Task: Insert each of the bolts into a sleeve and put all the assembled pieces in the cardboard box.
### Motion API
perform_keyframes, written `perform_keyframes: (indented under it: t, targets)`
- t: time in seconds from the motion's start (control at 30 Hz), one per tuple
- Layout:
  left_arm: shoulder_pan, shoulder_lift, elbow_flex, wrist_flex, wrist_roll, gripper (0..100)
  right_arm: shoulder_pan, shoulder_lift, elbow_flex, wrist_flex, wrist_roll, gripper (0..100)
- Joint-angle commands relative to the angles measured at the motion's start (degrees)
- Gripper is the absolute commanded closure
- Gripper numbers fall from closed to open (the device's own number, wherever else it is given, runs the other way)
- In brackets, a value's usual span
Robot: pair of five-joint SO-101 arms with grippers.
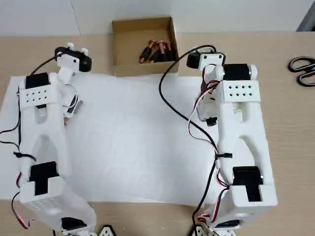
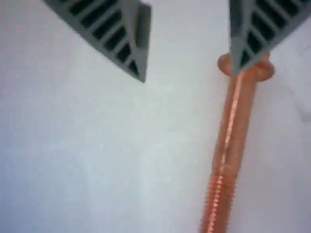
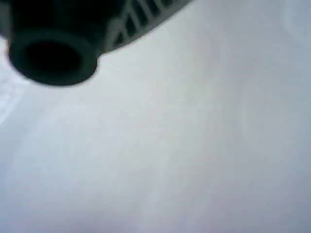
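**Left jaws spread over a bolt, right jaws gripping a sleeve**

Seen from the high view, the cardboard box (image 1: 125,44) sits at 12 o'clock on the table (image 1: 290,123), just past the far edge of the white sheet (image 1: 133,142). Several assembled pieces (image 1: 157,50), copper bolts in black sleeves, lie bunched in the box toward its 3 o'clock wall.

The left arm stands along the sheet's 9 o'clock side, and its wrist points down at the sheet near that edge. In the left wrist view the left gripper (image 2: 189,73) is released, its two ribbed fingers well apart. One fingertip (image 2: 243,43) touches the flanged head of a copper bolt (image 2: 233,145). The other fingertip hangs over bare sheet, clear of the bolt. The bolt lies flat on the sheet, with its smooth shank next to the head and its threads at the far end.

The right arm stands at the sheet's 3 o'clock side, with its wrist lowered over the sheet. In the right wrist view the right gripper (image 3: 102,41) appears clenched on a black sleeve (image 3: 51,60). The sleeve is held above the sheet against a ribbed finger (image 3: 141,19), its open bore facing the camera.

A pair of scissors (image 1: 302,70) lies on the bare table at about 2 o'clock, well apart from both arms.
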State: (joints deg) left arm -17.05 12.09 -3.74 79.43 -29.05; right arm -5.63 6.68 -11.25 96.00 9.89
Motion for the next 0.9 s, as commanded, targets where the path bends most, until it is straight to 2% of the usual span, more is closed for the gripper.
perform_keyframes:
  t: [0.0,0.2,0.87]
  targets:
    - [-1.23,-3.16,-1.36,-2.29,-2.37,89,0.04,-3.38,-0.18,-0.22,0.26,99.1]
    - [-2.02,1.32,-1.54,-3.16,-7.03,89,0.04,-3.38,-0.18,-0.22,0.26,99.1]
    - [-4.57,27.25,-14.99,-4.22,-5.36,90,0.04,-3.47,-0.35,-0.22,0.26,99.1]
